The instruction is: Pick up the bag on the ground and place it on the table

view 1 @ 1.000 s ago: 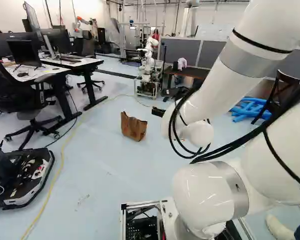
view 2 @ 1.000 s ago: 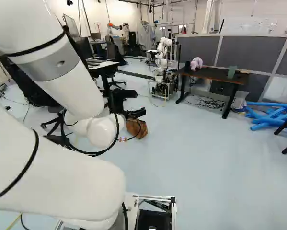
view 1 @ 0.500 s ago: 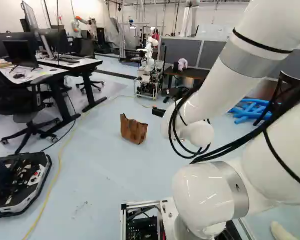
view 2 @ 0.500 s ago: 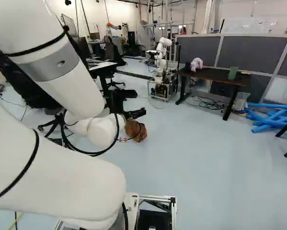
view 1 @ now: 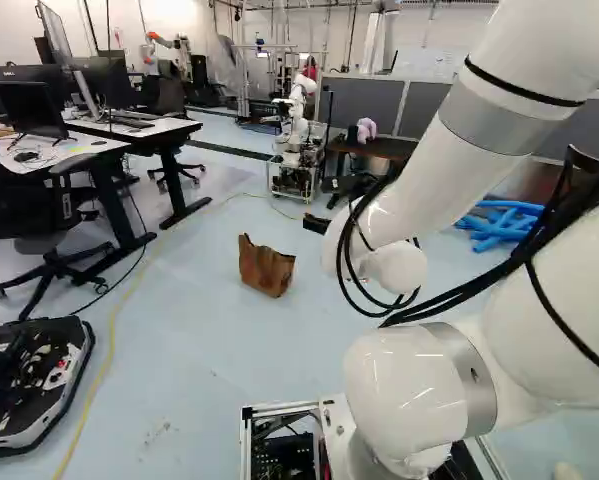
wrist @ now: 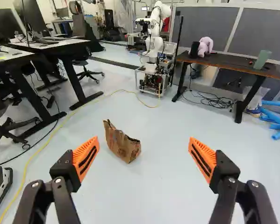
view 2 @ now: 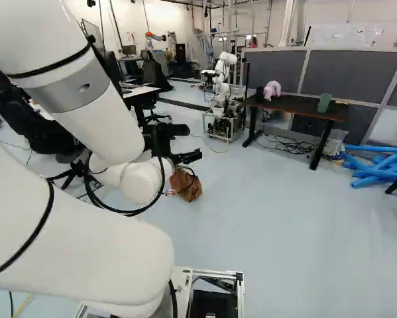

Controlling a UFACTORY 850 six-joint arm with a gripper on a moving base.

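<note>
Wrist view: one tool (wrist: pixel 143 139), spread wide, orange pads (wrist: pixel 82 153) well apart, holding nothing. One brown bag (wrist: pixel 122 145), on the floor (wrist: pixel 168 177), ahead of the tool and off toward one finger; sagging, one top corner peaked. One counter (wrist: pixel 228 60), beyond the bag and to one side, bearing a pink plush (wrist: pixel 205 45) and a green cup (wrist: pixel 262 59). One yellow cable (wrist: pixel 125 91), on the floor past the bag. Another robot (wrist: pixel 154 44), on its cart, near the counter. Left base view: arm (view 1: pixel 439 175), raised and folded, unchanged against its lowest joint over the last second. Scene shifted: the base has moved, apparently forward, and the bag sits a little lower in view; no shift of its own against the floor is seen. For the task, this reads as approach, the pick not yet begun. Right base view: bag, partly hidden behind the arm's wrist and cords; counter, farther off at the right. Blue tubes (view 2: pixel 377 165), displaced in view by the same base motion. Judged next: more driving, with the bag brought to the tool's centre line, then a lowering. Risk: soft sides folding or tipping if one finger lands first.
</note>
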